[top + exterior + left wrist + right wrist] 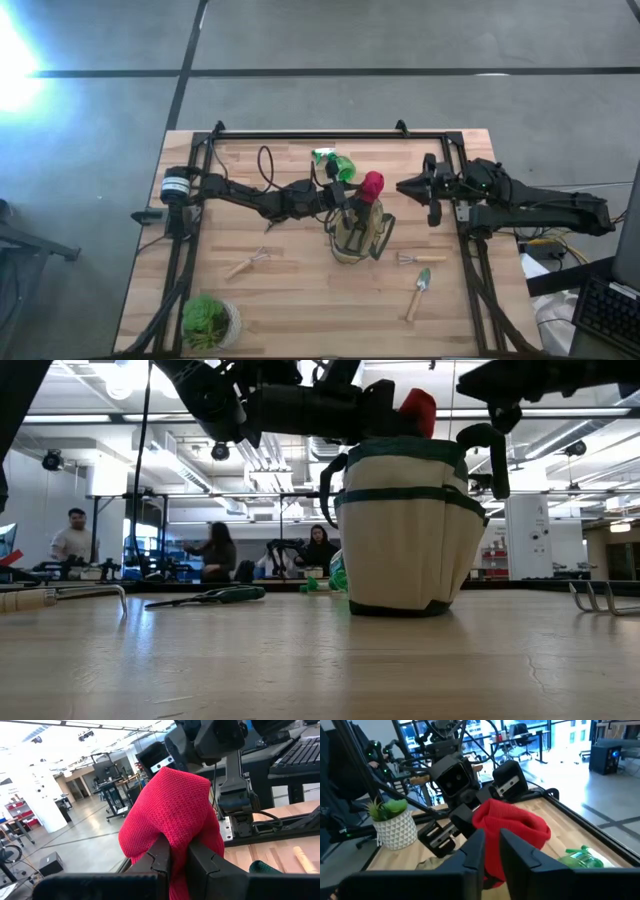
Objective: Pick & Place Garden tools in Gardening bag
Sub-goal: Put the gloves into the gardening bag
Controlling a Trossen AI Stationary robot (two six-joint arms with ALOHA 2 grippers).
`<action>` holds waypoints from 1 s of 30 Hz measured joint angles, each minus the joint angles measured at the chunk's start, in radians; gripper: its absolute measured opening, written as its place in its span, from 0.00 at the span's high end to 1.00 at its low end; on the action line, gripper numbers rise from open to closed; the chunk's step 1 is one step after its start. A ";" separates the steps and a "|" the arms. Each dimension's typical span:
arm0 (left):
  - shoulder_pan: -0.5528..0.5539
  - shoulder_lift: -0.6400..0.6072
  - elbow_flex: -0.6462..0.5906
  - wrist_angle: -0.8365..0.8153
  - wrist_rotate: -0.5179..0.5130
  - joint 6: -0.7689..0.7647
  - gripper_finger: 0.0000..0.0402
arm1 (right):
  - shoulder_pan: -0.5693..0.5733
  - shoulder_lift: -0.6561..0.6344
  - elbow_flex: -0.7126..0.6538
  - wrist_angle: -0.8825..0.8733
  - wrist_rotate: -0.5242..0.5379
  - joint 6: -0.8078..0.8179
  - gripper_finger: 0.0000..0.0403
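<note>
The gardening bag (360, 238) (405, 530) stands upright on its base at the table's middle. My left gripper (352, 196) (178, 851) reaches in level from the table's left. It is shut on a red knitted thing (371, 184) (418, 408) just above the bag's far rim. My right gripper (403, 187) (492, 851) hangs to the right of the red thing, pointing at it, fingers a little apart with nothing between them. A green spray bottle (333, 161) lies behind the bag. A wooden-handled rake (250, 262), a fork (410, 258) and a trowel (419, 291) lie flat on the table. My left gripper pinches the red knitted fabric (176, 832) between its two fingers, coming level from the table's left. The fabric bulges out beyond the fingertips and stands up over the bag's mouth. Whether its lower end touches the bag is hidden by the bag's rim.
A leafy plant in a pale pot (208, 320) (395, 822) stands at the near left corner. A dark frame (330, 133) runs round the table's edges. Bare wood lies in front of the bag. People sit in the room beyond the table.
</note>
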 joint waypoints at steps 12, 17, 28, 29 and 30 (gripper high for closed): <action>0.000 0.000 0.000 -0.016 0.000 0.015 0.92 | 0.000 0.183 0.081 -0.012 -0.016 -0.095 0.46; 0.000 -0.001 0.000 -0.015 0.001 0.015 0.92 | 0.027 0.233 0.120 -0.041 -0.043 -0.284 0.37; 0.002 -0.001 0.000 -0.023 -0.011 0.007 0.92 | 0.035 0.315 0.157 -0.044 0.070 -0.408 0.38; 0.002 -0.001 0.000 -0.023 -0.011 0.004 0.92 | 0.035 0.320 0.163 -0.045 0.073 -0.411 0.39; 0.002 -0.002 0.000 -0.022 -0.011 0.003 0.92 | 0.035 0.325 0.169 -0.046 0.075 -0.412 0.39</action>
